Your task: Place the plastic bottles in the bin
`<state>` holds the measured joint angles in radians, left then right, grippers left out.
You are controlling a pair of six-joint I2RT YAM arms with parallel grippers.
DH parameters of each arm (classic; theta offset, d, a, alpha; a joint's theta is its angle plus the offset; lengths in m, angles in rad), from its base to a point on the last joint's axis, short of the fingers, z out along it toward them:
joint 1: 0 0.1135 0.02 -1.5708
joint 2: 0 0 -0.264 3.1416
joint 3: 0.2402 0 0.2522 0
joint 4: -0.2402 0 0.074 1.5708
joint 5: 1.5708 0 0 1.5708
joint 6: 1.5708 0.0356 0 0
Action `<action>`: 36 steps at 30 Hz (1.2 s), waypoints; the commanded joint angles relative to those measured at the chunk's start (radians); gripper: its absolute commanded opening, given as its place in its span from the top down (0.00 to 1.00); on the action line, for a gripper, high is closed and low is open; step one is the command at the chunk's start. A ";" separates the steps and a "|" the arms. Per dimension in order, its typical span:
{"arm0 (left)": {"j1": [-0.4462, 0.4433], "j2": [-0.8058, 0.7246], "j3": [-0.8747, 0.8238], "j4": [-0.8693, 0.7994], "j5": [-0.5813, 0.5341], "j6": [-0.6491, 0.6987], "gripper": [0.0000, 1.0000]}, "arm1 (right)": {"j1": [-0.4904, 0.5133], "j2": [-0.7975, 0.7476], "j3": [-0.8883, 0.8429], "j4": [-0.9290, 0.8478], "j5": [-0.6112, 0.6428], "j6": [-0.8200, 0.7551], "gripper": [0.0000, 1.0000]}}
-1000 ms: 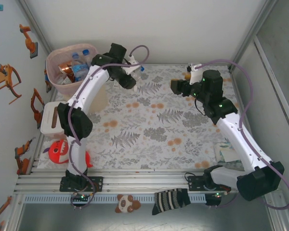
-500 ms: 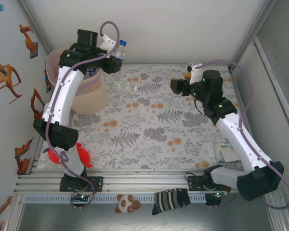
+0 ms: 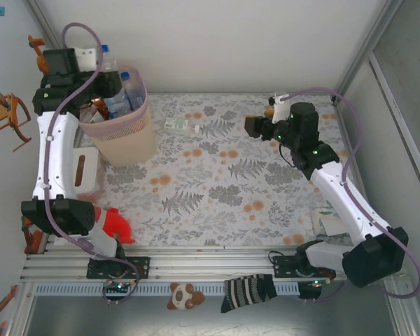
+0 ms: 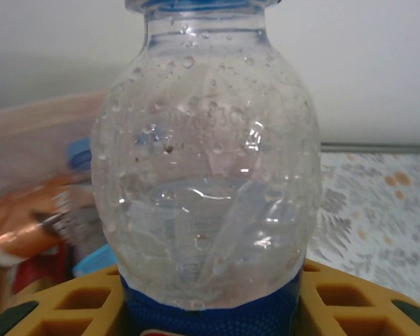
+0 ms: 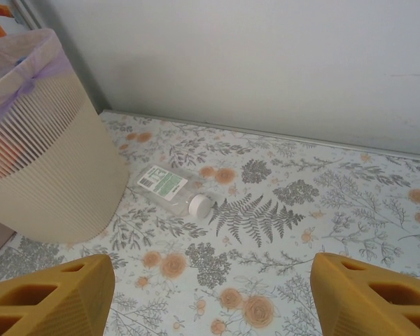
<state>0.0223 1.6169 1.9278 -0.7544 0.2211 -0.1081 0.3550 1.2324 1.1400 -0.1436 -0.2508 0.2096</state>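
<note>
My left gripper [image 3: 105, 74] is over the far-left rim of the bin [image 3: 124, 138], a ribbed beige wastebasket with a pink liner. It is shut on a clear plastic bottle [image 4: 208, 175] with a blue label. The bottle's blue cap [image 3: 106, 51] sticks up above the bin. Yellow fingers [image 4: 357, 297] flank the label in the left wrist view. Several bottles [image 3: 116, 105] lie inside the bin. One clear bottle [image 5: 169, 189] with a white cap and green label lies on the floral mat beside the bin [image 5: 49, 161]. My right gripper [image 5: 210, 297] hangs open above the mat, right of that lying bottle [image 3: 179, 125].
A white box [image 3: 80, 170] stands near the bin, with a red toy shark [image 3: 113, 225] at the front left. A folded packet [image 3: 329, 222] lies at the right edge. A striped sock [image 3: 249, 290] and a panda toy [image 3: 184, 295] sit on the front rail.
The left arm has swung left from the back middle of the table to over the bin, carrying the bottle. The right arm has barely shifted.
</note>
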 commanded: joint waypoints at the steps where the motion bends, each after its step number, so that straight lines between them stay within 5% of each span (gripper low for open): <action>1: 0.032 -0.028 -0.051 0.092 -0.092 -0.076 0.58 | 0.004 0.006 -0.006 0.035 -0.016 0.005 0.27; 10: 0.061 0.018 -0.127 0.219 -0.304 -0.038 0.58 | 0.004 0.018 0.014 0.022 -0.024 -0.007 0.27; 21: 0.093 0.158 -0.033 0.213 -0.268 -0.032 0.60 | 0.004 0.013 0.033 -0.012 -0.022 -0.024 0.26; 36: 0.097 0.152 -0.038 -0.120 -0.053 -0.037 0.62 | 0.004 0.029 0.043 -0.005 -0.043 -0.020 0.26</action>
<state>0.1177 1.7977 1.8828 -0.7643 0.1005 -0.1413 0.3550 1.2510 1.1427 -0.1524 -0.2756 0.1986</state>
